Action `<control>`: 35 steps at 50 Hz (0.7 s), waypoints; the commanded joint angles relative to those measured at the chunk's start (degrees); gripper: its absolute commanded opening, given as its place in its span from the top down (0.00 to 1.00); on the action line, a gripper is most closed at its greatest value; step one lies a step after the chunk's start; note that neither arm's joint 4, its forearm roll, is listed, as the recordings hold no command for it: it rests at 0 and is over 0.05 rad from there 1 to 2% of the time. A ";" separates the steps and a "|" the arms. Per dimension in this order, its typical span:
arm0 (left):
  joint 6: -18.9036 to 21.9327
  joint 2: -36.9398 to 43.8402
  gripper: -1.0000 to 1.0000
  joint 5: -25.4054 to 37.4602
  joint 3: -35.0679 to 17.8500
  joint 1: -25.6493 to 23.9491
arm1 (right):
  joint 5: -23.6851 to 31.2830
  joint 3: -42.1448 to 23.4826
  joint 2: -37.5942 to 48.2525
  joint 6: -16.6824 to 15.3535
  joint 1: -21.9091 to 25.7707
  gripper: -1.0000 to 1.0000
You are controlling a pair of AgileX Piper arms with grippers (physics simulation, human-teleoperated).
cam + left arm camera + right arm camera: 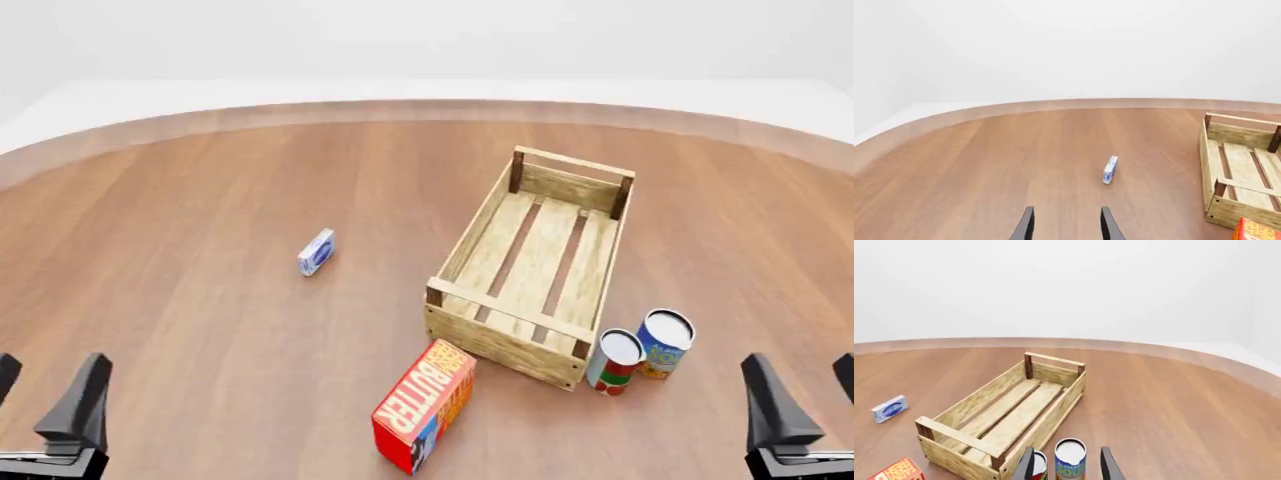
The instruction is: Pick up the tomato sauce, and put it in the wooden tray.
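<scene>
Your left gripper [47,400] sits at the lower left corner of the front view, fingers spread apart and holding nothing; the left wrist view confirms it, two dark fingertips [1029,223] with bare table [200,300] between them. Your right gripper [801,400] sits at the lower right corner of the front view, likewise spread and empty, well clear of the cans. The tomato sauce [615,362] stands upright on the table at lower right of centre in the front view, silver-white top up, red and green label showing, just beside the near right corner of the wooden tray [534,270] and outside it. A blue-and-yellow can [663,343] stands upright to its right; whether the two touch you cannot tell. In the right wrist view the blue-and-yellow can [1070,459] shows between the two fingertips at the bottom edge, and the tomato sauce [1039,463] is half hidden behind one fingertip [1026,465]. The wooden tray runs diagonally from centre toward the upper right in the front view, slatted floor bare, nothing in it. A red butter box [424,405] lies on the table at lower centre, near the tray's near left corner. A small blue-and-white packet [316,251] rests on edge left of centre, well apart from everything else; it also shows ahead of the left fingers in the left wrist view [1110,169].
</scene>
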 commanded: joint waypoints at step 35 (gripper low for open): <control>0.00 0.26 0.00 -0.07 -0.15 0.00 | -2.03 0.03 8.96 0.08 4.16 0.00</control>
